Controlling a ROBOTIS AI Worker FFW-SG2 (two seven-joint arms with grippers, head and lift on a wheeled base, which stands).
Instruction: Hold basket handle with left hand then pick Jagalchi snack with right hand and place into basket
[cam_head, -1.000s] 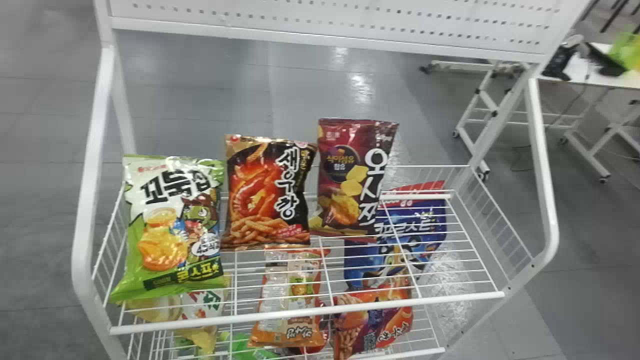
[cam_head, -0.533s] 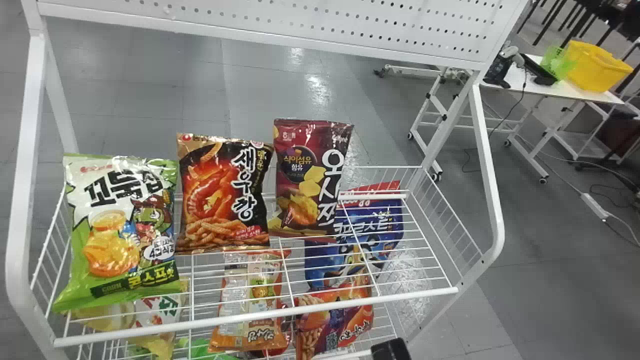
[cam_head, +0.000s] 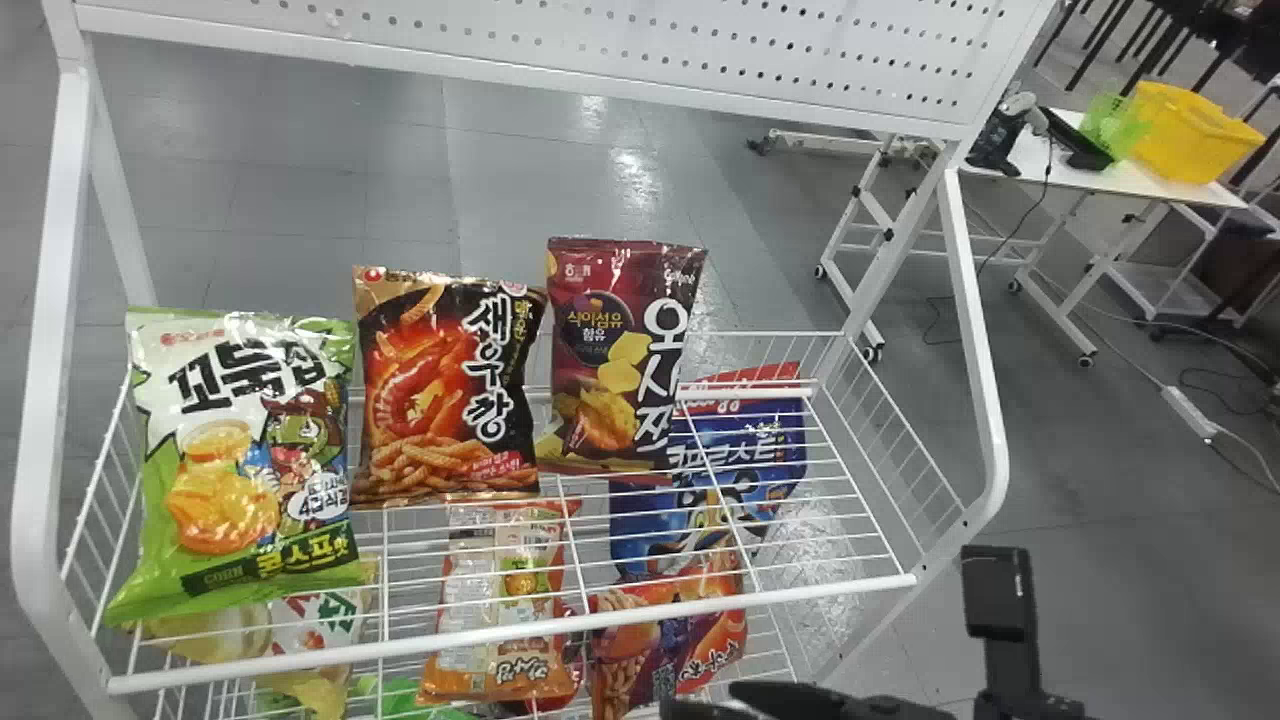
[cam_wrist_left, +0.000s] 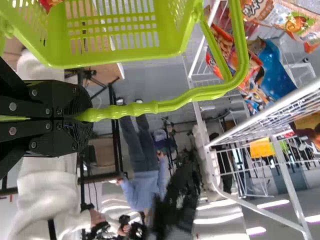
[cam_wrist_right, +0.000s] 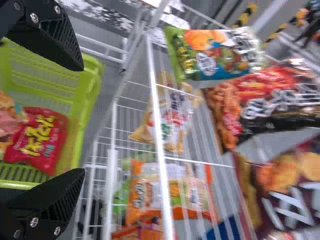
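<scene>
1. The left gripper (cam_wrist_left: 86, 117) is closed tightly around the handle (cam_wrist_left: 170, 105) of the green basket (cam_wrist_left: 117, 61), so the holding part of the task looks done.
2. The right gripper (cam_wrist_right: 82, 120) has its jaws wide apart with nothing between them. In the head view it sits at the lower right of the frame, near the rack's front corner.
3. The step in hand seems to be the approach to the pick. Next, the right gripper must line up with the chosen bag, pass its fingers either side and close gently.
4. I cannot tell which bag is the Jagalchi snack. The basket already holds a red bag (cam_wrist_right: 42, 142). In the head view, the green-and-white bag (cam_head: 245, 450), black bag (cam_head: 445, 390) and maroon bag (cam_head: 620, 350) run from left to centre; the orange-and-white bag (cam_head: 495, 650) and blue bag (cam_head: 745, 440) show through the wires.
5. The front rail (cam_head: 510, 628) crosses the lower frame and could catch a finger on a low reach; the curved side post (cam_head: 990, 440) bounds the right.
6. Open floor (cam_head: 1130, 550) at lower right gives room to swing back.
</scene>
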